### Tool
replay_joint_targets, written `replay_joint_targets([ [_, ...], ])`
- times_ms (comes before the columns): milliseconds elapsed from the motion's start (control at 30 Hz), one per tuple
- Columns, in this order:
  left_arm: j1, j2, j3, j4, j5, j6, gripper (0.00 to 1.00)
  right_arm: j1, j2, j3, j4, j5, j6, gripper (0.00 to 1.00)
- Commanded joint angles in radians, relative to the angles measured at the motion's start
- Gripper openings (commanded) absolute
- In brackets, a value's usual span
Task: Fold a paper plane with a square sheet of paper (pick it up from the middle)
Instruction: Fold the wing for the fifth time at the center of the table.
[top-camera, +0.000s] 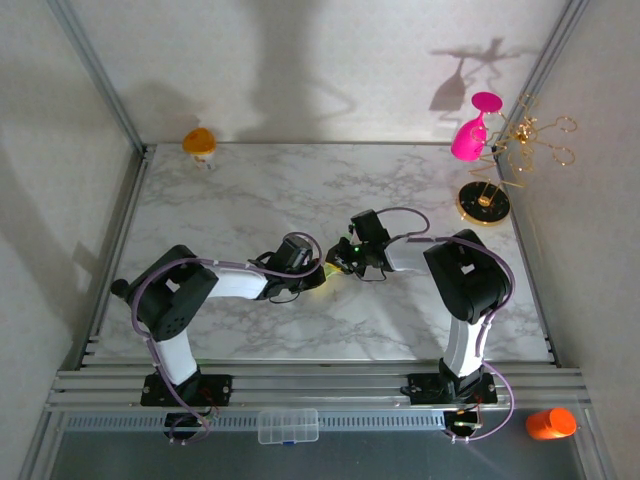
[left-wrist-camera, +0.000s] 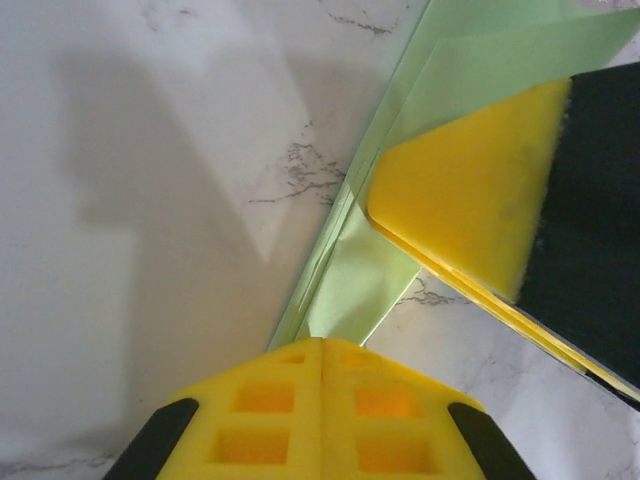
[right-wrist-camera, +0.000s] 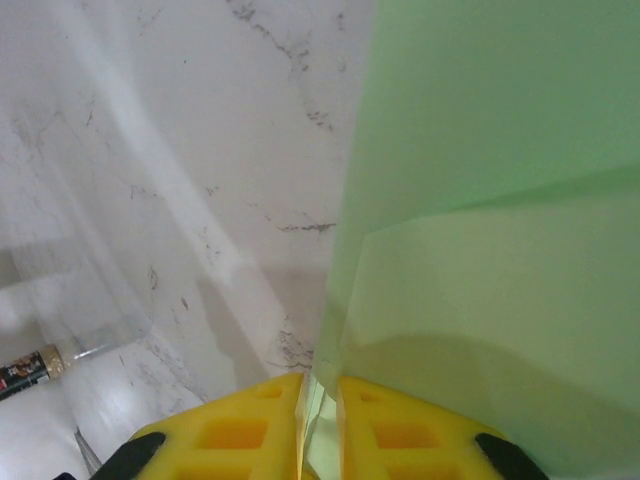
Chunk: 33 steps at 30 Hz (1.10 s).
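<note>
1. White marble table (top-camera: 250, 190), plain white walls (top-camera: 300, 60) around it, metal rails (top-camera: 300, 385) at the near edge.
2. Paper sheet (left-wrist-camera: 470, 80): one, pale green, thin, unmarked. It is not flat. It is folded over itself with at least two layers showing, and a long straight crease runs diagonally in the left wrist view. It sits mid-table between the two wrists, low over the marble; can't tell if it touches.
3. Left gripper (left-wrist-camera: 322, 345): jaws together, no gap visible. The narrow end of the sheet runs straight into the seam, so it is pinched on the paper.
4. Right gripper (right-wrist-camera: 320, 385): jaws part open, with a gap that has the paper edge in it, so it is not clamped on the sheet. In the left wrist view one yellow finger (left-wrist-camera: 460, 200) lies flat on the top layer, and the other shows as a thin yellow line beneath.
5. Two grippers, nose to nose at table centre, both at the same sheet.
6. Far right corner: one pink glass (top-camera: 470, 135) hung on one gold stand (top-camera: 484, 203).
7. Far left corner: one orange-yellow object (top-camera: 200, 142).
8. Near ledge: one clear box (top-camera: 288, 425) and one orange object (top-camera: 550, 423).
</note>
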Motion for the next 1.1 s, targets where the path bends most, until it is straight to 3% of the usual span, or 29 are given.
replay_joint_targets([
  [0, -0.001, 0.025, 0.008, -0.062, -0.058, -0.011, 0.0, 0.002, -0.052, 0.035, -0.051, 0.041, -0.127, 0.18],
  [267, 0.0, 0.024, 0.004, -0.082, -0.072, -0.021, 0.0, -0.021, -0.141, -0.02, -0.03, 0.109, -0.342, 0.17],
  [1067, -0.001, 0.051, 0.019, -0.129, -0.024, 0.01, 0.0, -0.103, 0.017, 0.038, -0.027, 0.065, -0.394, 0.17],
])
